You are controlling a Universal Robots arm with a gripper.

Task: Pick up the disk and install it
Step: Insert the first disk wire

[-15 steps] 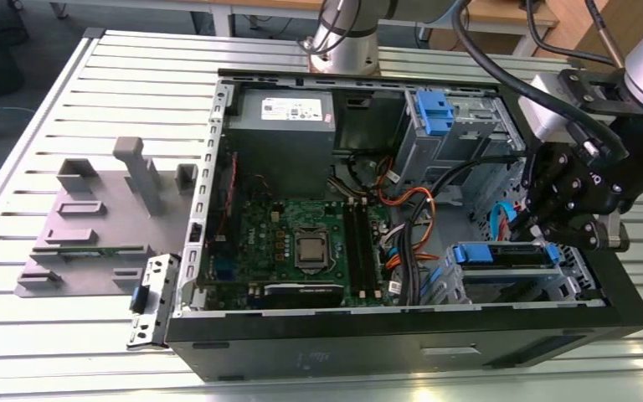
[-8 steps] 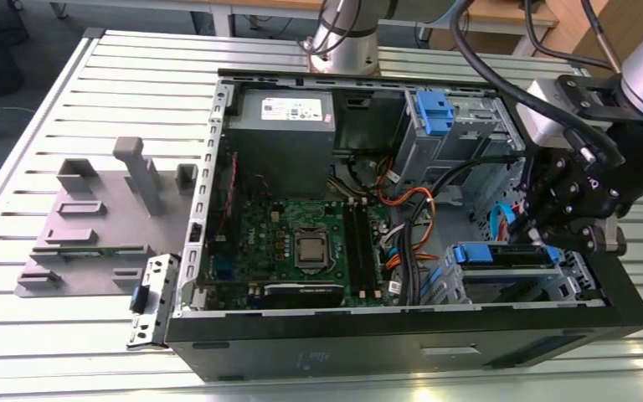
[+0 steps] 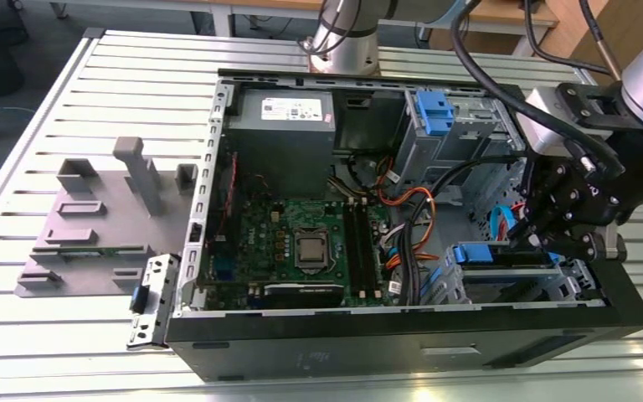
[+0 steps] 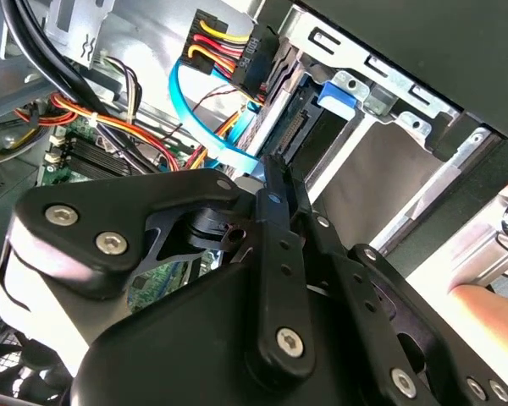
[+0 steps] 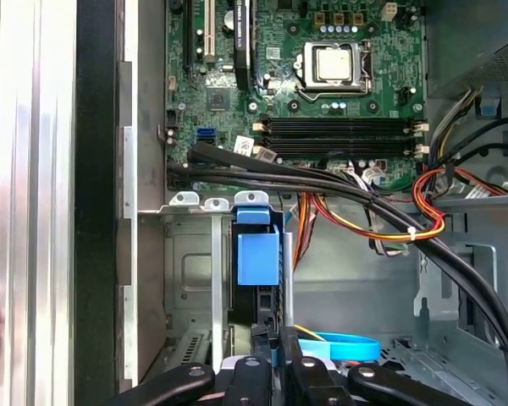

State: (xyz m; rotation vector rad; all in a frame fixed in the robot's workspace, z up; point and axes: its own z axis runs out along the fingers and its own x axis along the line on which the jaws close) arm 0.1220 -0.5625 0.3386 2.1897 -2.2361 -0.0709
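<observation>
The disk (image 3: 498, 256) stands on edge in the metal drive bay at the front corner of the open computer case, on the exterior view's right, its blue end tab pointing toward the motherboard. That blue tab (image 5: 258, 256) and the dark drive body show in the first wrist view; the second wrist view has the disk (image 4: 303, 127) beside the bay rails. My gripper (image 3: 529, 243) is at the disk's outer end. Its black fingers (image 5: 264, 342) lie together with only a slit between them, the gripper (image 5: 277, 338) meeting the disk's edge. From the side, my gripper (image 4: 275, 178) reaches to the bay mouth.
A grey power supply (image 3: 282, 126), the green motherboard (image 3: 299, 243) and thick black and orange cables (image 3: 411, 209) fill the case. A flat blue cable (image 5: 347, 345) loops by the fingers. Another blue carrier (image 3: 434, 113) sits in the upper bay. A grey fixture (image 3: 98, 218) lies outside. A person's hand (image 4: 491, 304) rests nearby.
</observation>
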